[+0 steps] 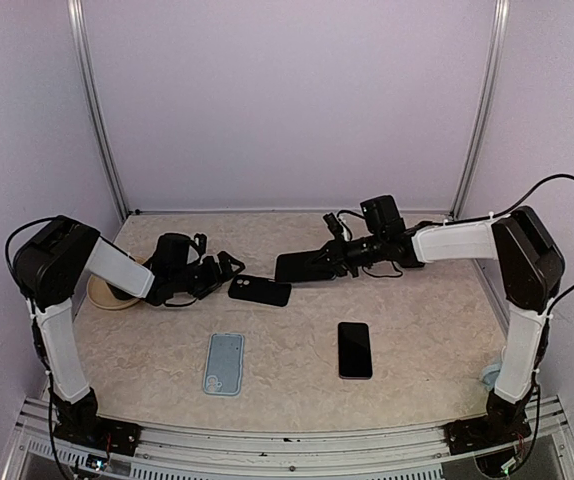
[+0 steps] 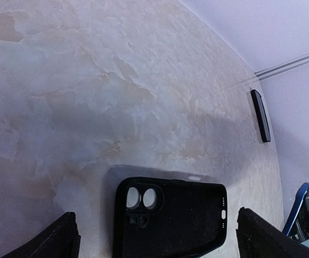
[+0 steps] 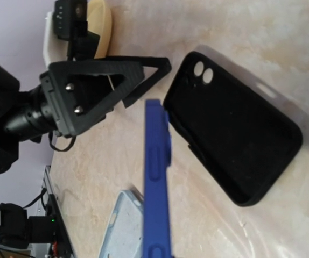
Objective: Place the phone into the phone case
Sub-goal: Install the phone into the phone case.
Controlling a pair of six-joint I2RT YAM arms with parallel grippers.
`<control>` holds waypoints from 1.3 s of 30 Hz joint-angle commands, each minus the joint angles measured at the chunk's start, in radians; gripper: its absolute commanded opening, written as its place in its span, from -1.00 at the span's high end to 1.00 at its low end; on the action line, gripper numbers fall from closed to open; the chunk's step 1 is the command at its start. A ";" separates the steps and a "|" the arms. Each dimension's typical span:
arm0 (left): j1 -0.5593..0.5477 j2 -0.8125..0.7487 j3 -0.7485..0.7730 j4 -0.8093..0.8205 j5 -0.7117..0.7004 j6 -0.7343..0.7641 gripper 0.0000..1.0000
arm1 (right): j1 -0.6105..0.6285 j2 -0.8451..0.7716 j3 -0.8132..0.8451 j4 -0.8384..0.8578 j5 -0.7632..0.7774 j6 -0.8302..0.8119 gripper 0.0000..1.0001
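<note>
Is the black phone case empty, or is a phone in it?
Empty: the table shows through the camera holes of the matte black phone case.

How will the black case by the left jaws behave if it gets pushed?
The black phone case lies flat and empty. It is probably light, so it would likely slide across the smooth marbled table rather than tip. Its thin walls and matte finish suggest a soft, rubbery shell that may flex if squeezed by its edges.
</note>
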 commanded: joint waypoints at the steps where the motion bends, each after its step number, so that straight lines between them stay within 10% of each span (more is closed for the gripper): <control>1: -0.002 0.028 -0.001 0.050 0.037 -0.029 -0.98 | 0.013 0.022 0.051 0.036 -0.008 0.061 1.00; 39: -0.125 0.067 0.042 0.077 0.058 -0.078 -0.98 | 0.028 0.279 0.223 0.051 -0.127 0.184 1.00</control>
